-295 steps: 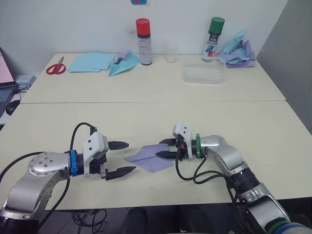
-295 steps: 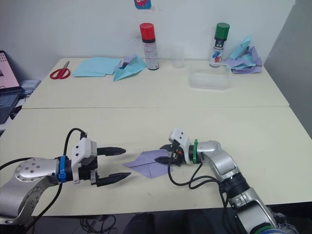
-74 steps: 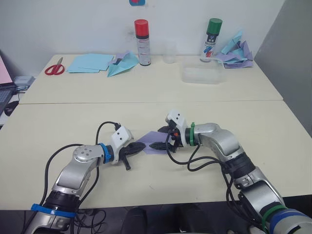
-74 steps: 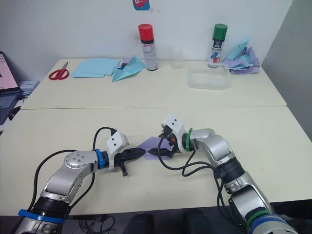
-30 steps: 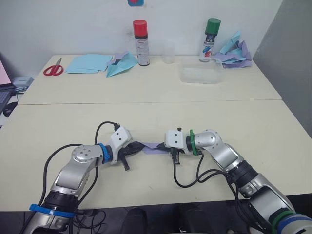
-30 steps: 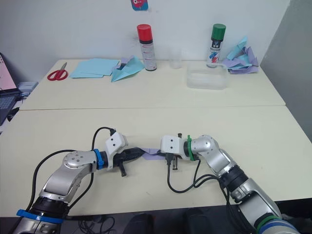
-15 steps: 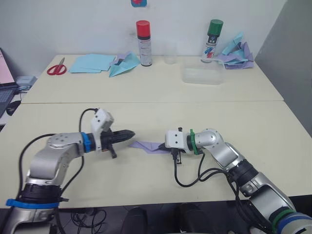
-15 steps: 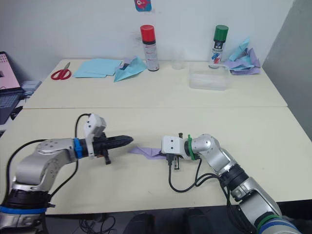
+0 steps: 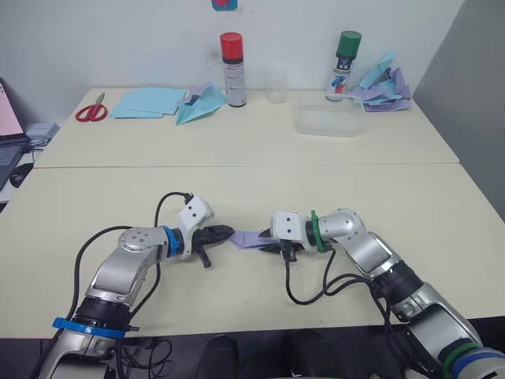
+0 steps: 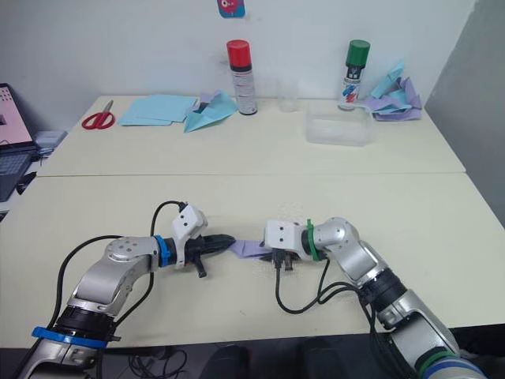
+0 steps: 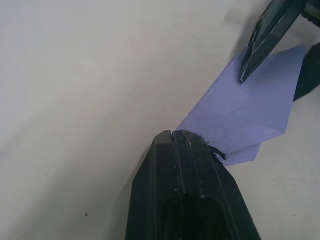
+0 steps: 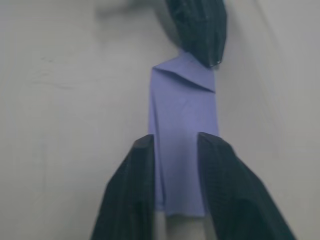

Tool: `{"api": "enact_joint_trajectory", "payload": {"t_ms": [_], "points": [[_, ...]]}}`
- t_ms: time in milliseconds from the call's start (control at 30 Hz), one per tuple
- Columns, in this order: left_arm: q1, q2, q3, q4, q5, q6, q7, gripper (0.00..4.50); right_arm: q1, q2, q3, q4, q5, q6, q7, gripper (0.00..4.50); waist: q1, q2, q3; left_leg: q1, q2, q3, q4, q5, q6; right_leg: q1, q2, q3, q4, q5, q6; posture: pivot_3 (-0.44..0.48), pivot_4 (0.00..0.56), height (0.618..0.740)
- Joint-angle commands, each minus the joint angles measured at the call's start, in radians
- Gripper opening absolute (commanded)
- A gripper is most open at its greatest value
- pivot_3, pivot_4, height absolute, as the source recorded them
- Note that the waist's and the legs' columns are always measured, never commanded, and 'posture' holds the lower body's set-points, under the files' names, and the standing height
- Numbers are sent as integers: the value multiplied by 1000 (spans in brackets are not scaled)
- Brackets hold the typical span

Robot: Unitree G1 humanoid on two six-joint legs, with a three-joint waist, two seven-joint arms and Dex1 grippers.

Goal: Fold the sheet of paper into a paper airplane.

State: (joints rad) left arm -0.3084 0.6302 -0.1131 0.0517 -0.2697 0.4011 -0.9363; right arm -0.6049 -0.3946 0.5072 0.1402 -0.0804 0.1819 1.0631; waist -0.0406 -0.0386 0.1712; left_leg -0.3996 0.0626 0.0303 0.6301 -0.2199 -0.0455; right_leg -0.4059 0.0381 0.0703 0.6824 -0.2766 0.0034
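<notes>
The sheet of paper is folded into a narrow pale lavender strip and lies flat on the near table between my two grippers. My left gripper is shut, and its tip presses on the strip's left corner. My right gripper stands at the strip's right end. In the right wrist view its fingers stand apart, with the strip lying between them. The left gripper's black tip sits at the far end of the strip.
Along the far table stand a red-capped can, a clear cup, a green-capped can and a clear container. Light blue sheets, a light blue plane, scissors and a heap of planes lie there too.
Half a second ago my left gripper was off to the left. It has swung back right onto the strip's left end. The right gripper's fingers have parted.
</notes>
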Motion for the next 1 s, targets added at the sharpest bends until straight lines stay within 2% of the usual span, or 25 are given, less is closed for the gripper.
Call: {"api": "enact_joint_trajectory", "payload": {"t_ms": [33, 100, 167, 267, 333, 433, 600, 700, 1000], "points": [[7, -14, -27, 39, 31, -11, -1, 0, 24, -53, -12, -108, 63, 115, 102, 2599, 3, 0, 0, 0, 0, 0, 0, 0, 0, 0, 0, 0, 0, 0, 0, 0, 150, 740], [7, -22, -35, 49, 43, -23, 4, 0, 25, -82, -52, -179, 135, 231, 142, 3130, 8, 0, 0, 0, 0, 0, 0, 0, 0, 0, 0, 0, 0, 0, 0, 0, 150, 740], [9, -27, -36, 52, 46, -31, 7, 0, 18, -84, -100, -224, 198, 316, 143, 3130, 9, 0, 0, 0, 0, 0, 0, 0, 0, 0, 0, 0, 0, 0, 0, 0, 150, 740], [10, -31, -34, 60, 55, -48, 19, 0, -12, 11, -217, -241, 299, 451, 32, 3130, 8, 0, 0, 0, 0, -1, 0, 0, 0, 0, 0, -1, 1, 0, 0, 0, 150, 740], [10, -33, -33, 66, 61, -57, 20, 0, -21, 77, -251, -220, 314, 485, -44, 2754, 8, 0, 0, 1, 0, -1, 0, 0, 0, 0, 1, -1, 2, 1, -1, 0, 150, 740], [10, -33, -33, 68, 65, -62, 12, 0, -10, 132, -201, -157, 228, 399, -147, 1904, 9, 0, 0, 1, 0, -1, 0, 0, 0, 0, 1, -1, 2, 0, -1, 0, 150, 740], [8, -31, -38, 68, 73, -69, 4, 0, 52, 169, -119, -69, 121, 301, -264, 10, 9, 0, 0, -1, 0, 0, 0, 0, 0, 0, 0, 0, -1, 0, -1, 0, 150, 740], [8, -31, -39, 68, 75, -68, 5, 0, 73, 167, -111, -50, 91, 295, -307, 10, 8, 0, 0, -1, 0, 1, 0, 0, 0, 0, 0, 0, 0, 0, 0, 0, 150, 740], [17, -30, -37, 62, 75, -62, 5, 0, 131, 73, -110, -130, 73, 336, -312, 10, 8, 0, -1, 0, 0, 0, 0, 0, 0, 0, 0, 0, 0, 1, 0, 0, 150, 740]]}}
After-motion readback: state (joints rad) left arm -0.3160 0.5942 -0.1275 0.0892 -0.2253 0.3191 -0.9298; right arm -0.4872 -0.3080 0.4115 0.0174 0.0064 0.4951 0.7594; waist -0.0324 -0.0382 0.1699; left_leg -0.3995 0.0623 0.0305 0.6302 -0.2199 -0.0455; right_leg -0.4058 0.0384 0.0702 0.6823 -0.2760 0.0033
